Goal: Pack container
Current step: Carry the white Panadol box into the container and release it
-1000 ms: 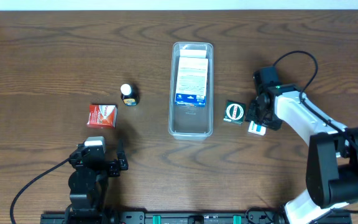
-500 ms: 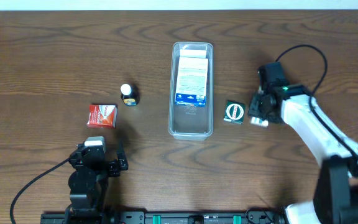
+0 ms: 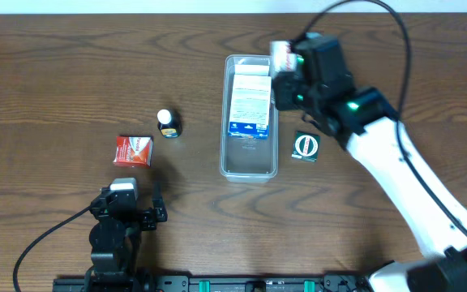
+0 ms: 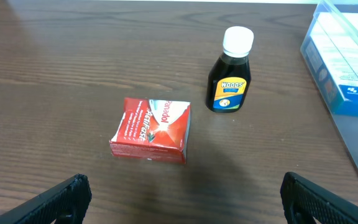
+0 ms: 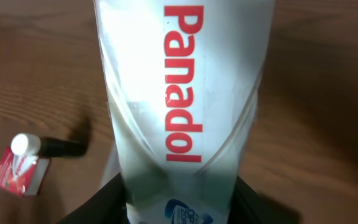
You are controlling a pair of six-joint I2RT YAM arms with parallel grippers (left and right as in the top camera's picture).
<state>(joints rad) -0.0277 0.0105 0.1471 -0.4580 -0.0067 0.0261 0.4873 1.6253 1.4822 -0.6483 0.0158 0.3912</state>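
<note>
The clear container [image 3: 250, 166] lies lengthwise at the table's middle with a white and blue box [image 3: 250, 105] in its far half. My right gripper [image 3: 286, 69] is shut on a white Panadol box [image 5: 179, 106], which it holds raised over the container's far right corner [image 3: 280, 55]. My left gripper [image 4: 182, 199] is open and empty, near the front edge. A red box [image 3: 133, 151] and a dark bottle with a white cap [image 3: 167, 124] sit left of the container; both show in the left wrist view [image 4: 151, 129] [image 4: 230, 71]. A dark green box [image 3: 305, 146] lies right of the container.
The right arm [image 3: 396, 170] stretches from the front right across the table. The container's left edge shows in the left wrist view [image 4: 347, 68]. The container's near half holds nothing.
My right gripper has lifted the Panadol box from beside the dark green box and carried it back and left, over the container's far right corner. The left arm has not moved.
</note>
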